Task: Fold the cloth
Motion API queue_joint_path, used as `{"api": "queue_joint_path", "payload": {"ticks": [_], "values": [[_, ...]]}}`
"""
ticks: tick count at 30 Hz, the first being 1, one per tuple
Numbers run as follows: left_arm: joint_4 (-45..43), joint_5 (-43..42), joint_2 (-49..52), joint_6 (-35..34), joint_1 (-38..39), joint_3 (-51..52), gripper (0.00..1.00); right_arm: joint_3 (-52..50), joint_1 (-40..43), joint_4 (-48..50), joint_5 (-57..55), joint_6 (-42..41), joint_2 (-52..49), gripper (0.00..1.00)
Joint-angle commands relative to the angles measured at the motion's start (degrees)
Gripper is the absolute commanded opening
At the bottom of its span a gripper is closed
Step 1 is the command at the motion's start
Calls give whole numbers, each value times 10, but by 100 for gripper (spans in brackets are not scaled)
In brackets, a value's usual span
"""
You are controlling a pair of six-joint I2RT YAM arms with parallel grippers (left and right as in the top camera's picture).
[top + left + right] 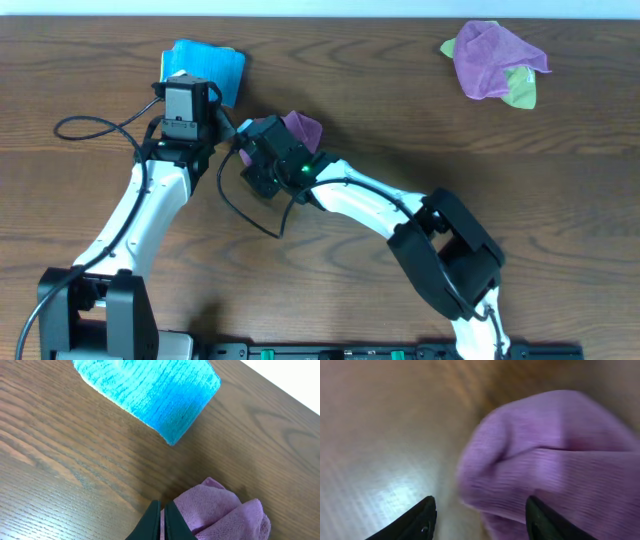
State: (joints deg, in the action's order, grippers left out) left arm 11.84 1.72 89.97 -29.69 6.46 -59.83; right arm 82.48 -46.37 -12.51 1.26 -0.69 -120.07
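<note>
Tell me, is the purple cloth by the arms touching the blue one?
Apart. The left wrist view shows bare table between the purple cloth and the blue cloth.

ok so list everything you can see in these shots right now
lilac cloth: one, lilac, bunched left of the table's middle, at both grippers
folded cloth: one, turquoise, far left, behind the left wrist
bunched cloths: two, purple and lime green, far right
cable: one, black, looped beside the left arm
table: one, dark brown wood, under everything
arms: two, white with black joints, reaching in from the near edge
left gripper: one, black, shut, empty
right gripper: one, black, open, at the lilac cloth
</note>
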Motion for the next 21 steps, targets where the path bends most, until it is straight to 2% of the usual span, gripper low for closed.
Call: {"api": "queue_joint_path", "payload": {"ticks": [1,3,8,13,16,21], "values": [[4,-2,-19,8,-1,-11,6,12,18,-12,-97,-28,53,57],[4,-2,-20,7,-1,-11,6,12,30,-27,-101,-57,64,57],[6,-2,-20,7,-1,-11,6,12,79,-81,-90,-211,98,58],[8,-2,-20,7,-1,-11,6,11,133,-108,63,-332,102,61],[17,-3,-20,-9,-1,-11,6,10,153,-110,124,-377,92,61],[18,-17,-20,-12,-1,-11,6,10,157,-100,163,-382,64,62]]}}
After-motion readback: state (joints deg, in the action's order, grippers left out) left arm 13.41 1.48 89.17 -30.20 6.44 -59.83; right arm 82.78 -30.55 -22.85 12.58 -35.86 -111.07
